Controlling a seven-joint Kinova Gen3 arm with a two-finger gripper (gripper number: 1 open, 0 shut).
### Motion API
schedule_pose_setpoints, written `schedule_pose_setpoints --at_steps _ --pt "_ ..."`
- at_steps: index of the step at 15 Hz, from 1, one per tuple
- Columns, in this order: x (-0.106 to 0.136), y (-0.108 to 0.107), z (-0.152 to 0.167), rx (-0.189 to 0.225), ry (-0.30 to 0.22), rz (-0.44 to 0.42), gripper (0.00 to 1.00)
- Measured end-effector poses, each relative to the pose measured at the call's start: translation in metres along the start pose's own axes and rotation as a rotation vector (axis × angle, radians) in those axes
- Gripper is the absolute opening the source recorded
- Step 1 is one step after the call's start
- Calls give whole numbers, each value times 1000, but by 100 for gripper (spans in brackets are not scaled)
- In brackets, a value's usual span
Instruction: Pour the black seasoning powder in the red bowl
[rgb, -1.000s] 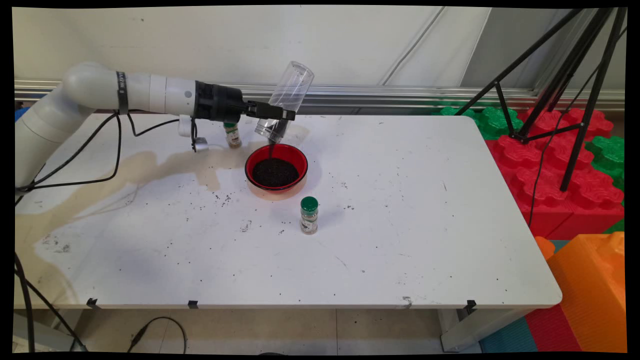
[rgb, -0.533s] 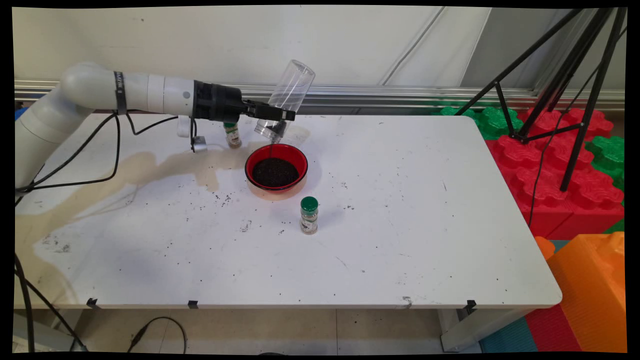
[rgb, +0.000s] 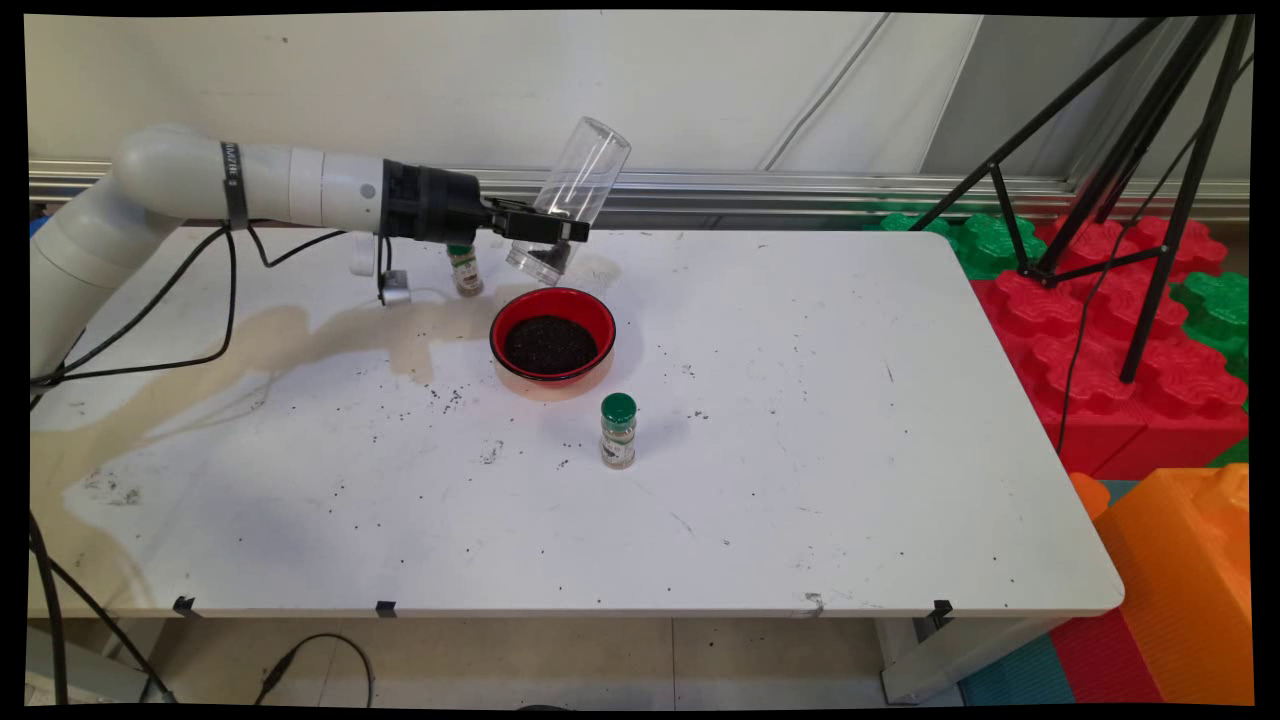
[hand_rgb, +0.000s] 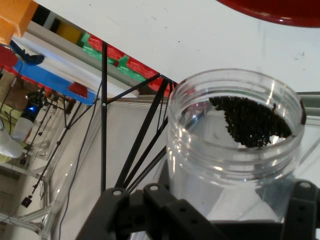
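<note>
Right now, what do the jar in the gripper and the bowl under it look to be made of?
The jar looks like clear plastic, possibly glass: you see straight through its wall, and its mouth has a moulded threaded rim with dark granules lying inside. The bowl is glossy red inside and paler outside, probably plastic or glazed ceramic; the look leaves that open.

A lab: tripod (rgb: 1150, 170), foam blocks (rgb: 1100, 330), stained table (rgb: 800, 480).

Red bowl (rgb: 552, 343) directly beneath jar (rgb: 565, 205)

I see a clear plastic jar (hand_rgb: 235, 150) clamped in my black two-finger gripper (hand_rgb: 210, 210) — dark granules (hand_rgb: 252, 122) cling inside its mouth, a red bowl's rim (hand_rgb: 280, 12) at the top edge.
</note>
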Motion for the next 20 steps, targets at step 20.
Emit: schedule_pose_setpoints --at_steps 20 --pt "1 -2 -13 19 -9 103 0"
